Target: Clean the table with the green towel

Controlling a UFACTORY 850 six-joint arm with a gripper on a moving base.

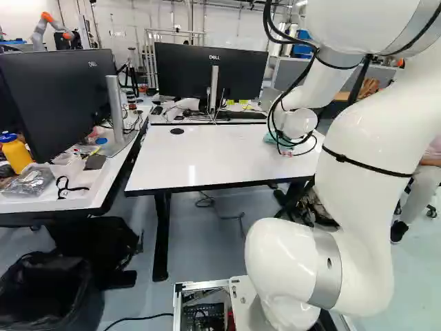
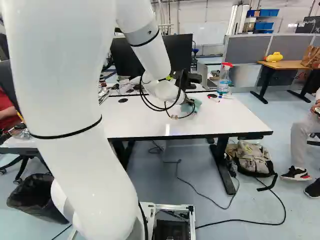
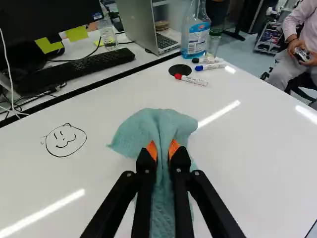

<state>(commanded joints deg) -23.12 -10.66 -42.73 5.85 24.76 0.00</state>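
Note:
At the far right part of the white table [image 2: 145, 117], the gripper [image 2: 189, 102] stands low with the green towel [image 2: 196, 106] at its tip. In the wrist view the gripper [image 3: 163, 150] is shut on the green towel [image 3: 157, 122], a fold of it pinched between the orange pads. The cloth spreads ahead of the fingers and hangs beneath them against the tabletop [image 3: 257, 163]. A smiley face drawn in black [image 3: 66, 140] is on the tabletop beside the towel.
Markers [image 3: 191, 80] and a black disc [image 3: 180, 70] lie ahead of the towel, near a spray bottle [image 3: 196, 29]. Beyond the table's far edge are a keyboard [image 3: 74, 69], a laptop [image 3: 143, 25] and a monitor [image 1: 207, 72]. Another robot [image 1: 52, 29] stands far off.

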